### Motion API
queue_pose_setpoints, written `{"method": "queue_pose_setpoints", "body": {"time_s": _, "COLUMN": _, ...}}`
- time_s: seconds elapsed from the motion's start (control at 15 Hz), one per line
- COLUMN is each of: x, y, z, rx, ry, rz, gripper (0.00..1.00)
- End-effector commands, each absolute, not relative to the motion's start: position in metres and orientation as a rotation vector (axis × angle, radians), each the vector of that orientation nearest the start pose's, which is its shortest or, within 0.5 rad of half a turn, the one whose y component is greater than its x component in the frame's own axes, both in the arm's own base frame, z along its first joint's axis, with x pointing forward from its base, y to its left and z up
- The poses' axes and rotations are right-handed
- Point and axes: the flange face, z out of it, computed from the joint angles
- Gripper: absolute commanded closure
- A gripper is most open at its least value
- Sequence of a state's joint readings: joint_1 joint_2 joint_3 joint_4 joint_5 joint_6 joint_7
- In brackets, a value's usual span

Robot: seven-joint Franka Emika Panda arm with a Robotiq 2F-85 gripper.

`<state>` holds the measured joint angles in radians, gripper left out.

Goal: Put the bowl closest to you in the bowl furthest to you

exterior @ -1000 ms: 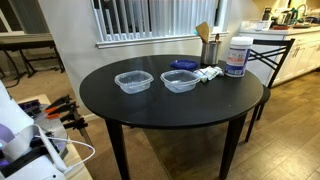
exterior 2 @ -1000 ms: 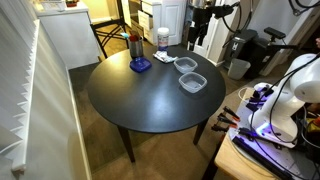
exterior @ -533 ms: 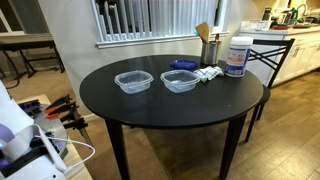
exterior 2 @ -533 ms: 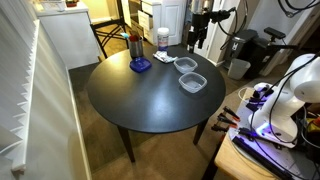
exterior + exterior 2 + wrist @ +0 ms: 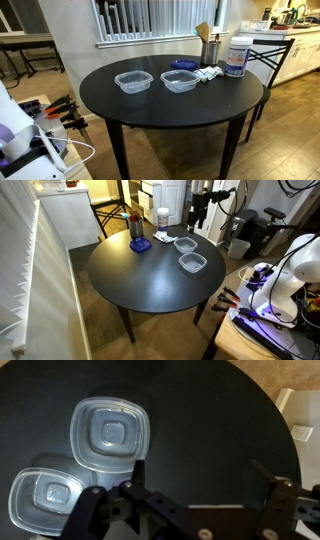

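Observation:
Two clear plastic bowls stand side by side on the round black table [image 5: 170, 108]. In an exterior view they are one bowl [image 5: 133, 81] and its neighbour [image 5: 180, 80]; in an exterior view they show again as one [image 5: 186, 245] and another [image 5: 193, 262]. In the wrist view one bowl [image 5: 112, 435] lies upper left and the other bowl [image 5: 45, 500] lower left. My gripper [image 5: 200, 470] is open and empty, high above the bare table to the right of the bowls. It hangs above the table's edge in an exterior view [image 5: 197, 222].
A blue dish [image 5: 183, 65], a white object [image 5: 209, 73], a white canister [image 5: 237, 57] and a utensil holder [image 5: 210, 48] stand at the table's far side. A chair [image 5: 272, 55] stands beyond them. A bench with tools [image 5: 262, 305] is beside the table.
The arm shifted slightly sideways a second ago and has held still since. The bowls have not moved.

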<state>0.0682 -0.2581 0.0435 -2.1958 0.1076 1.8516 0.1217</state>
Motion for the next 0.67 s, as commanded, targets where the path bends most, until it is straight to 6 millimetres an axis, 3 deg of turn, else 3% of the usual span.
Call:
{"method": "queue_pose_setpoints", "body": {"time_s": 0.0, "x": 0.462, "y": 0.061, "z": 0.485, "rx": -3.057, "ry": 0.07, "rz": 0.148, "gripper": 0.0}}
{"method": "queue_pose_setpoints", "body": {"time_s": 0.6, "x": 0.469, "y": 0.072, "z": 0.476, "rx": -3.047, "ry": 0.118, "rz": 0.089, "gripper": 0.0}}
